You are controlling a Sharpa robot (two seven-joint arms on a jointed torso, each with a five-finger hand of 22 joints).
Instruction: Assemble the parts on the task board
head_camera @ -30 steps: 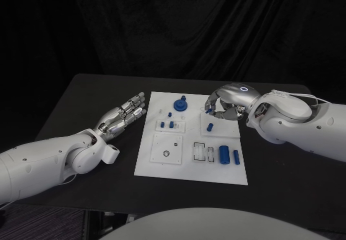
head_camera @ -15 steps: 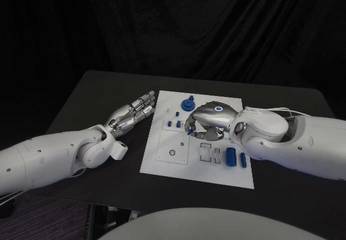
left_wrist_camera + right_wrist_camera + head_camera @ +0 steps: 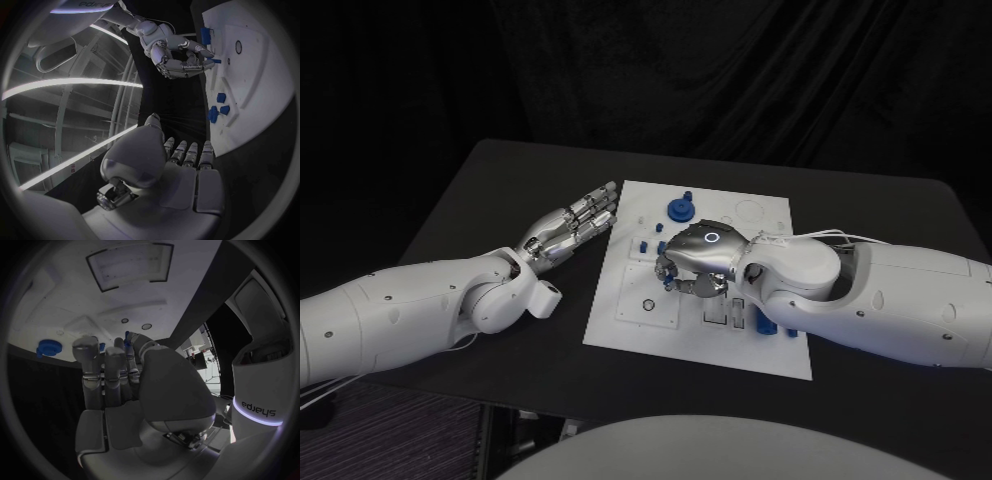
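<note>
Head view, right hand: the right hand (image 3: 697, 262) hovers over the middle of the task board (image 3: 635, 333), fingers curled downward. A small blue peg shows at its fingertips, just above the round socket (image 3: 648, 305) in the raised plate nearer the robot.
Head view, left hand: the left hand (image 3: 571, 225) is held above the table (image 3: 473, 190) just beside the board's left edge, fingers straight and apart, holding nothing. The right hand is the nearer to the socket.
Head view, other parts: a blue gear (image 3: 681, 207) stands at the board's far end; small blue blocks (image 3: 642, 246) lie between it and the right hand. Parts beneath the right forearm are hidden.
Left wrist view: the right hand pinches the blue peg (image 3: 214, 61) between its fingertips. The peg's long axis points toward the board face, close to the socket (image 3: 238, 47).
Right wrist view: blue shows past the fingers (image 3: 103, 370). The peg's tip and the socket are covered, so alignment cannot be judged here.
</note>
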